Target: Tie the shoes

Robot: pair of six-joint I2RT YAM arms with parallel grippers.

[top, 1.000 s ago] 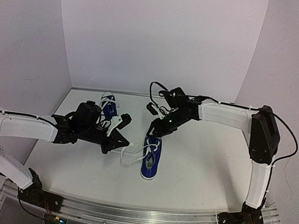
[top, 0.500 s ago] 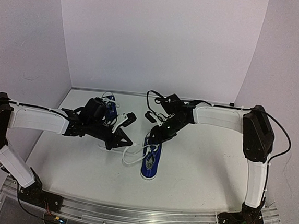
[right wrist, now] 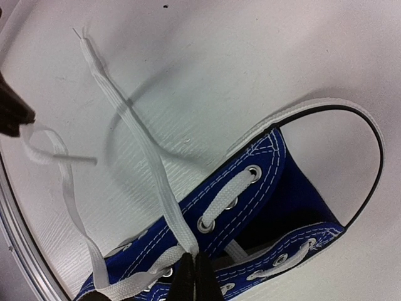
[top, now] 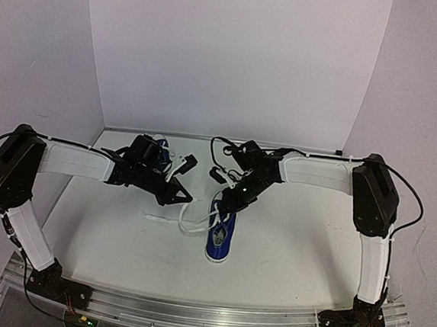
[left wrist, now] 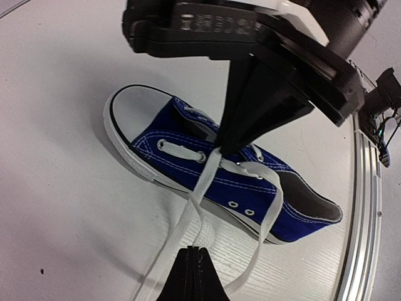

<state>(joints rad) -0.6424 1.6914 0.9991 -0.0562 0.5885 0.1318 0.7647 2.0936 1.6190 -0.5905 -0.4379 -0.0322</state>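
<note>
Okay, right gripper (right wrist: 194,279) is pinching lace (right wrist: 161,194), shoe (right wrist: 294,200) right beneath its jaws; left gripper (left wrist: 195,276) is pinching lace too; probably crossing strands next.

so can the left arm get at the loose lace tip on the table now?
Probably yes: the lace tip lies on bare table near the left gripper, nothing between. But it is shut on the other lace end, so must release first.

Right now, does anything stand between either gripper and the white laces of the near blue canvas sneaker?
Nothing visible does. The right gripper is shut on a white lace at the blue canvas sneaker's eyelets; the left gripper pinches the other lace beside it.
</note>
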